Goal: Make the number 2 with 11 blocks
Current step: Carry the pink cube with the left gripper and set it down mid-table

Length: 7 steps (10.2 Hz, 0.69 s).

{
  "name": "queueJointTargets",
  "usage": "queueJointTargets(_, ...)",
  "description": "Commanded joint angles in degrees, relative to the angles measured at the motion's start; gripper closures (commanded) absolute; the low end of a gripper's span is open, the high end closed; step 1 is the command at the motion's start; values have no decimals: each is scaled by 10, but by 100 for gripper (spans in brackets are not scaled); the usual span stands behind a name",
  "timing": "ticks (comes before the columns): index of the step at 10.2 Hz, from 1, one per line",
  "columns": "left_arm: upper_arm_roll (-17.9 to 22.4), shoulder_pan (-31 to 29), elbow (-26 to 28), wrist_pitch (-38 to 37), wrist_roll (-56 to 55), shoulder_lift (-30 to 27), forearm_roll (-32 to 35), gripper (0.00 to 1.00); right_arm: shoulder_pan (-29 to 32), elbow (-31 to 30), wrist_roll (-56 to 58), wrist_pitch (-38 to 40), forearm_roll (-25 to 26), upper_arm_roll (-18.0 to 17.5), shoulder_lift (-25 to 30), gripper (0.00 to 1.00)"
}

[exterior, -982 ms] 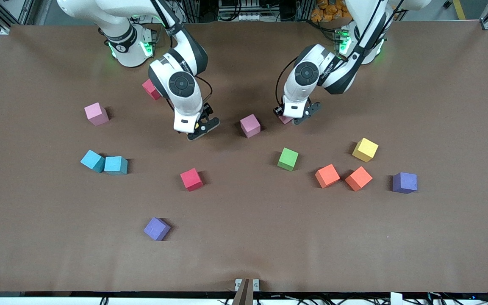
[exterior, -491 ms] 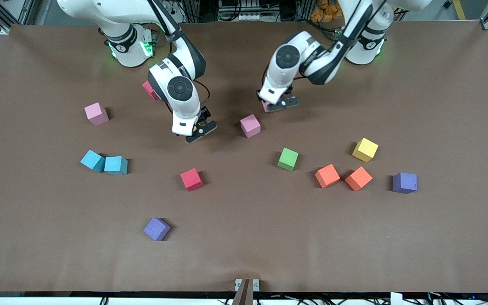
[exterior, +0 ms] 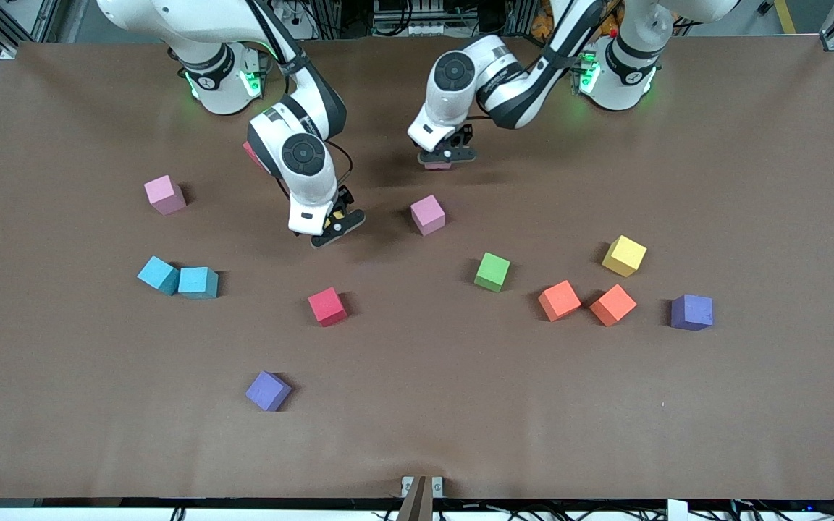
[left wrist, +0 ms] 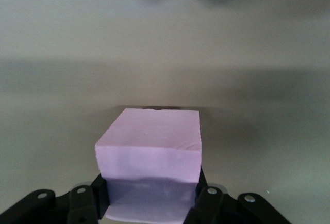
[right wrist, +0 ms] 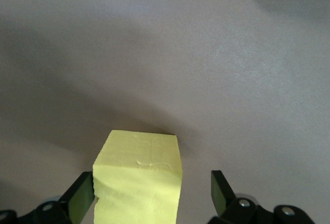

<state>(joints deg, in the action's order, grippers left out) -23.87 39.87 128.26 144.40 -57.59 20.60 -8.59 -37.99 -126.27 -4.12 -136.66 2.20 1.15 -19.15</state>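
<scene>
The left gripper (exterior: 445, 155) is clamped on a pink cube (left wrist: 149, 157), held over bare table (exterior: 750, 145) near the robots' bases. The right gripper (exterior: 333, 223) has its fingers (right wrist: 220, 189) spread apart around a yellow cube (right wrist: 139, 180). Other blocks lie scattered, among them another pink cube (exterior: 428, 214) between the grippers; no digit is formed yet.

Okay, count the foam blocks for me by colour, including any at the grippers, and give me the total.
Pink blocks: 3, one in the left gripper
Red blocks: 2
Teal blocks: 2
Purple blocks: 2
Orange blocks: 2
Yellow blocks: 2, one between the right gripper's fingers
Green block: 1
Total: 14
</scene>
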Motion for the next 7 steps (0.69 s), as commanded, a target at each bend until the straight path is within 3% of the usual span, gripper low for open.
queueJointTargets(1,30,45,-37,-10,13,37,8,92,6,-8,-7,-22,9,-5,-13,0)
queueJointTargets(3,46,69,-49,-30,12,47,9,92,6,-15,-9,-22,7,-6,-13,0)
queueJointTargets(4,47,70,-66,-59,12,54,9,92,5,-16,-18,-18,7,-6,-12,28)
queueJointTargets(5,47,73,-85,-74,9,67,8,92,1,-16,-21,-18,6,-6,-12,98)
queueJointTargets(7,53,82,-106,-77,8,80,7,92,-1,-16,-22,-15,6,-7,-7,100)
